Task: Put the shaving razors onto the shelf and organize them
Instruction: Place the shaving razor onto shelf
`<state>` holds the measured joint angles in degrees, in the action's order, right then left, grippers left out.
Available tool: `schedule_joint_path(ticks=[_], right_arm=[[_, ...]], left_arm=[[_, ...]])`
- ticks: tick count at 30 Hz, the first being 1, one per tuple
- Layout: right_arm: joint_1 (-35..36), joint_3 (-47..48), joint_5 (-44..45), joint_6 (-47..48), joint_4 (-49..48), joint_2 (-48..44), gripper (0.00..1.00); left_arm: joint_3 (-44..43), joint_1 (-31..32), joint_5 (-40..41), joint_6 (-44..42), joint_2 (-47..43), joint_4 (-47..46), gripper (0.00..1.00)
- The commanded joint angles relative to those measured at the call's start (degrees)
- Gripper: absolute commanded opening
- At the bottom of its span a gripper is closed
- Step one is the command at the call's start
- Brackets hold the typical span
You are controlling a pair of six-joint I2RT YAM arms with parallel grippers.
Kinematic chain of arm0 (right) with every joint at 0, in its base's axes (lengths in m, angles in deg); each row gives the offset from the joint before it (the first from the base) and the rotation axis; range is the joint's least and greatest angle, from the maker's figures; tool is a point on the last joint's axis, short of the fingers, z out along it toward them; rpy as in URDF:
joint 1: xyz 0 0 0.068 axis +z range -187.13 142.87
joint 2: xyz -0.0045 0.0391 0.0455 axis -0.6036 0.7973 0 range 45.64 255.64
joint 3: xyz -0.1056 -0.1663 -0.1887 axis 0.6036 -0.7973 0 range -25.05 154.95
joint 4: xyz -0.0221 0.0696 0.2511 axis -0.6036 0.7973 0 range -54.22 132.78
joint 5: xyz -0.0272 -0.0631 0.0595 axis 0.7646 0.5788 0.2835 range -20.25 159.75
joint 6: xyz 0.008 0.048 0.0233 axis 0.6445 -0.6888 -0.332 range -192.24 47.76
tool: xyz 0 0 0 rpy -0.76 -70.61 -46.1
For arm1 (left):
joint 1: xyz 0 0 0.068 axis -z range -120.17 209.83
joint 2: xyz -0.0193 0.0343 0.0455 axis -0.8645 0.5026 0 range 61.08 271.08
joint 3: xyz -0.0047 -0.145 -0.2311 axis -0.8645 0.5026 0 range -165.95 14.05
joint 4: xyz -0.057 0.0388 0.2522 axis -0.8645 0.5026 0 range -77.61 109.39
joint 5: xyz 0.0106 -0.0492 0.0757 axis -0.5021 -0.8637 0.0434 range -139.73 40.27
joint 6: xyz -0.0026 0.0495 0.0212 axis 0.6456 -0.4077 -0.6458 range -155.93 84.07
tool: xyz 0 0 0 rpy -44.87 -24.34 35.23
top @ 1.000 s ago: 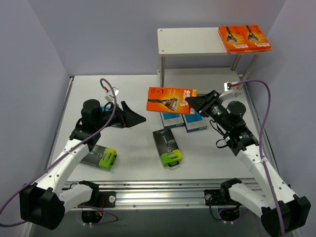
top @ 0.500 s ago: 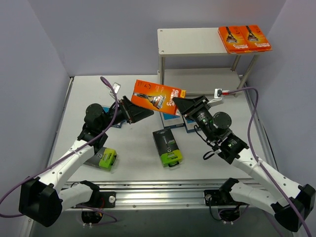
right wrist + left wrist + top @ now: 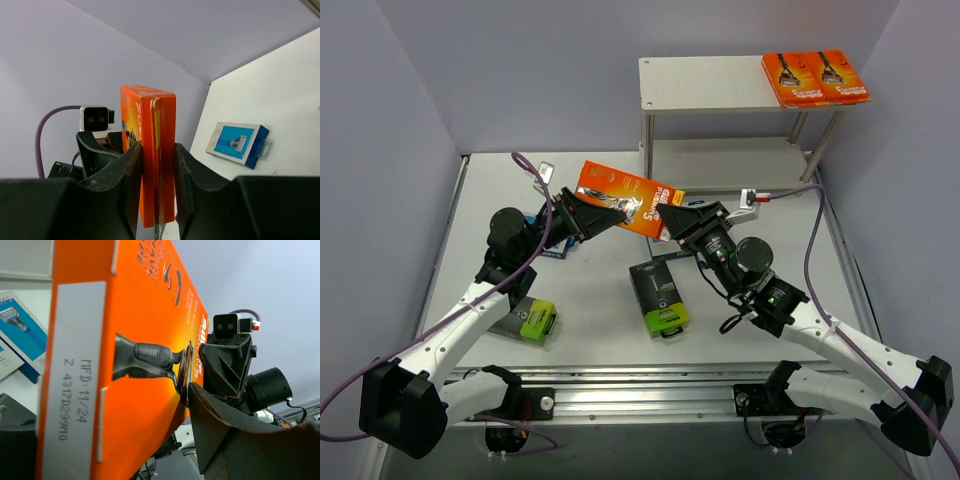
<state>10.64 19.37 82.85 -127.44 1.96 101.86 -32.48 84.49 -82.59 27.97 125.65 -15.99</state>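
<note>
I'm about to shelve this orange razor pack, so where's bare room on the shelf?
The top board is bare from its left edge to the two orange packs crowding its right end. The lower board also looks bare where visible.

You were working in a robot lab cell: plain lilac walls (image 3: 410, 120) boxed a white table (image 3: 590, 310), aluminium rail (image 3: 640, 400) along its near edge.
</note>
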Motion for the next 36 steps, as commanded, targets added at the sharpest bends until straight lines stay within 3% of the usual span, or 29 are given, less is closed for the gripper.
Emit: schedule_joint_path(ticks=[1,3,15,18,24,36], right_arm=[[0.75,-0.39,0.43,0.97,-2.74,-1.99,0.00],[0.75,-0.48,-0.18,1.15,-1.87,-2.35,0.00],[0.75,-0.83,-8.79,0.71,-4.14,0.72,0.05],[0.75,-0.92,-10.03,0.36,-5.64,1.43,0.09],[0.75,-0.83,-12.30,0.18,-6.60,2.40,0.22],[0.66,0.40,-19.87,0.36,-9.59,6.35,0.39]], left_arm=[[-2.09,-0.93,0.96,0.35,-1.47,-6.25,0.67],[-1.64,-1.63,0.78,0.44,-2.26,-6.07,0.61],[-0.32,-7.26,-2.20,4.21,-2.61,-9.67,0.60],[-0.24,-7.70,-2.56,5.09,-2.70,-10.99,0.52],[-0.32,-8.49,-4.84,6.24,-2.17,-13.45,0.23],[-2.08,-9.72,-11.08,10.63,1.52,-20.92,0.17]])
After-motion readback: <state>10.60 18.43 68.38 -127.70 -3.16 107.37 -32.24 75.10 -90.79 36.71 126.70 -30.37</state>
